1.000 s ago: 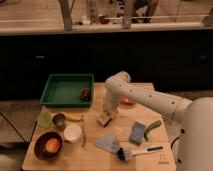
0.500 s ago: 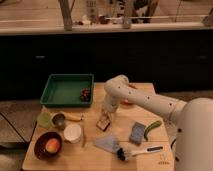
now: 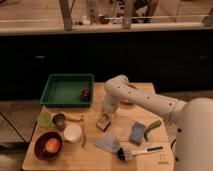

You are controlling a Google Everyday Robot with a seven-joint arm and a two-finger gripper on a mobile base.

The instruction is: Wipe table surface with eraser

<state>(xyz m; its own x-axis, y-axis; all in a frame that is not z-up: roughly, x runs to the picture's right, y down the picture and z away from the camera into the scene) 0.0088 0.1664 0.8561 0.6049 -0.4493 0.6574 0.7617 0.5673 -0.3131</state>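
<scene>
– On the large rectangular light tan wooden tabletop (image 3: 95, 157), what could go wrong for the robot from this point?

– The biggest danger is probably the long white arm (image 3: 150, 102) itself. It reaches across the middle, so a wide stroke could carry it into things. The green plastic tray (image 3: 48, 92) stands just behind and to the left, and a push backward would likely hit its wall. The round white cup (image 3: 72, 133) at the left front looks light and could tip. The blue-grey sponge block (image 3: 137, 132) and the black-bristled brush with white handle (image 3: 137, 150) at the right front would slide easily.

– And the smallest thing?

– The small tan rectangular eraser (image 3: 103, 123) sits on the wood near the centre, directly under the gripper (image 3: 106, 114), which hangs low, touching it or nearly so. The gripper is closed, but whether it holds the eraser, one cannot tell. With a weak hold, the block may slip out when pressed.

– Where is room for moving?

– Mostly to the right of the eraser, where bare wood shows before the sponge. Toward the front, a pale blue flat piece (image 3: 107, 144), perhaps a cloth, lies close. The brush lies near the front edge, so anything pushed there may fall off.
</scene>
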